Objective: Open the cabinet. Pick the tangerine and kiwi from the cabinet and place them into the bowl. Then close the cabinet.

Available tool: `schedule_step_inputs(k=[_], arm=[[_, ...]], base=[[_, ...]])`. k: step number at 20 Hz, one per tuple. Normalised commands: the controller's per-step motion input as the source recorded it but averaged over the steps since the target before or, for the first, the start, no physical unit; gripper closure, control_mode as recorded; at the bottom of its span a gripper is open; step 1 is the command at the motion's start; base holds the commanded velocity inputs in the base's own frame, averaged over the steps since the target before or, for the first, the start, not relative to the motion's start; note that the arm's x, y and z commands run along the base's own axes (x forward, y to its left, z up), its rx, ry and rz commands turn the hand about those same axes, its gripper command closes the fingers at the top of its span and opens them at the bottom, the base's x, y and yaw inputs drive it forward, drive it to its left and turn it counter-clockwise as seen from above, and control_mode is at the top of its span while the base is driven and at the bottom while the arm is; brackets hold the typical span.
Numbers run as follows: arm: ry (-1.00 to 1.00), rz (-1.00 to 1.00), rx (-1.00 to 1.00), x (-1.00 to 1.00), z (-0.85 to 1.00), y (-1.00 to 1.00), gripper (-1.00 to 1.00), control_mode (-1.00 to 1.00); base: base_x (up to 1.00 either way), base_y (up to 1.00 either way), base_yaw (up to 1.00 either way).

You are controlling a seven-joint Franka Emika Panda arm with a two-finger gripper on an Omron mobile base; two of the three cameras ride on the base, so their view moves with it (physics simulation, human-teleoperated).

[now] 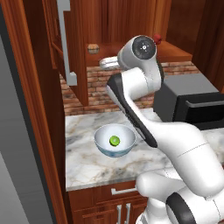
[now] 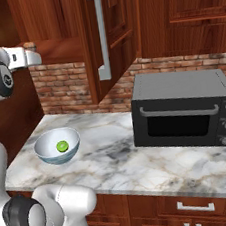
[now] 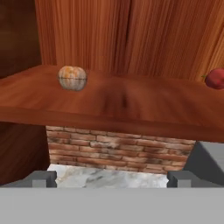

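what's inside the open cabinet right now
On the cabinet shelf: the tangerine at left, a red fruit at right. Higher shelves are out of frame.

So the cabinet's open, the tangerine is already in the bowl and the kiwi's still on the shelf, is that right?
No, swapped. The left base view shows the kiwi in the bowl; the tangerine is still on the open cabinet's shelf.

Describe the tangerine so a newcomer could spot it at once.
Find the open cabinet above the marble counter and look at its shelf. The tangerine sits on the shelf's left part. It is dull orange-brown, unlike the red fruit at the far right.
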Motion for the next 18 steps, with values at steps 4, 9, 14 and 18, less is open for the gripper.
schedule_step_inputs(k=[4, 9, 14, 18], arm=[[-0.02, 0.03, 0.0, 0.04, 0.19, -0.05, -1.0, -1.0], [0.0, 0.05, 0.0, 0.07, 0.02, -0.02, -1.0, -1.0], [0.0, 0.07, 0.02, 0.1, 0.0, 0.0, -1.0, -1.0], [-0.03, 0.03, 0.0, 0.23, 0.0, 0.0, -1.0, -1.0]], base=[[0.0, 0.0, 0.0], [0.0, 0.0, 0.0], [0.0, 0.0, 0.0], [0.0, 0.0, 0.0]])
